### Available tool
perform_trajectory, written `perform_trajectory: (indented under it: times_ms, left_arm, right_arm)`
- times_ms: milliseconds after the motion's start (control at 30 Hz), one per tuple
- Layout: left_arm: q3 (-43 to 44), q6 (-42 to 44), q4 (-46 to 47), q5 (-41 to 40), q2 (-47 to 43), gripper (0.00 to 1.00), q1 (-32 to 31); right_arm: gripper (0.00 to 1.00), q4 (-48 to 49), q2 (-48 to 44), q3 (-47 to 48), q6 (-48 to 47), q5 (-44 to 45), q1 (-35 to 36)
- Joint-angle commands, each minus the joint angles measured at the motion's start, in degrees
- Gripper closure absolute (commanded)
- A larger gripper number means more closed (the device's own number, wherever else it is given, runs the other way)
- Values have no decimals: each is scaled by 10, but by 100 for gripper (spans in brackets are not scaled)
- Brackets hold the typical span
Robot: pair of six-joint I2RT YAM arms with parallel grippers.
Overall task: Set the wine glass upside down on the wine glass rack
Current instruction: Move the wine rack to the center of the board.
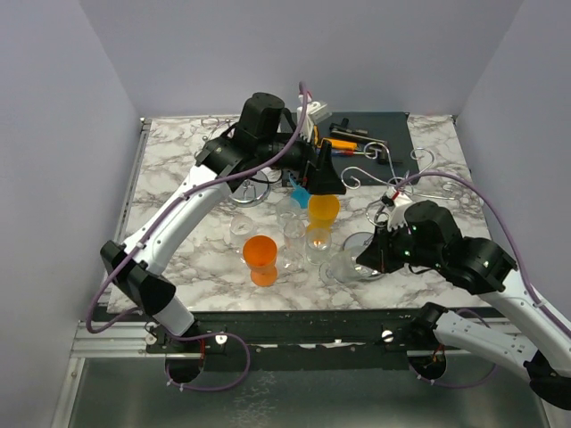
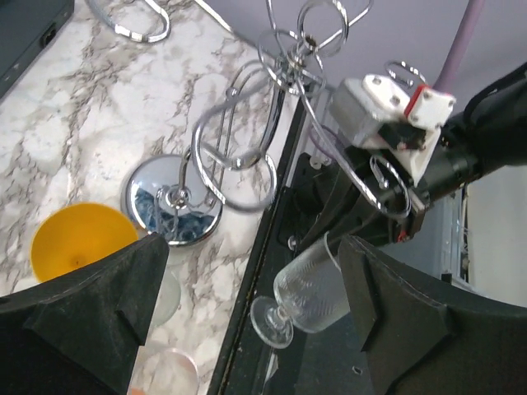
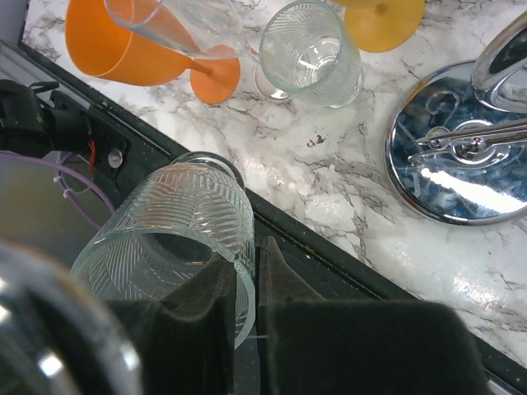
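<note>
The wine glass (image 3: 177, 234) is clear and ribbed. My right gripper (image 3: 249, 284) is shut on its rim, one finger inside the bowl and one outside. It hangs tilted over the table's front edge (image 1: 342, 267), and in the left wrist view its foot (image 2: 272, 321) points down-left. The wine glass rack (image 1: 393, 183) is chrome wire on a round mirrored base (image 3: 457, 160), just behind my right gripper (image 1: 372, 257). My left gripper (image 1: 323, 178) hovers above the middle of the table, open and holding nothing (image 2: 254, 255).
An orange glass (image 1: 260, 253), a yellow glass (image 1: 323, 210) and several clear glasses (image 1: 294, 234) stand left of the rack. A blue piece (image 1: 299, 190) lies under the left arm. A black box (image 1: 370, 125) with tools sits at the back.
</note>
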Motion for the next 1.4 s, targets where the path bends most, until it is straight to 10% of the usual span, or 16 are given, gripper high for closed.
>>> perform_trajectory:
  times_ms: [0,233,400,767,1367]
  left_arm:
    - [62,-53,34,46,54,10,-9]
    - [117,-70,35,80,119,29,-9]
    - [135,-84,35,110,150,67,-10]
    - [214,-40,35,119,191,100,-14]
    - [368,58,36,19,273,100,19]
  right_arm:
    - [100,34,-5,-1,11,3,-1]
    - [100,34,-10,-14,15,14,-1]
    - [100,39,-16,-30,17,24,-1]
    - [100,50,15,-35,1,76,-1]
    - [100,136,97,0,-50,132,-1]
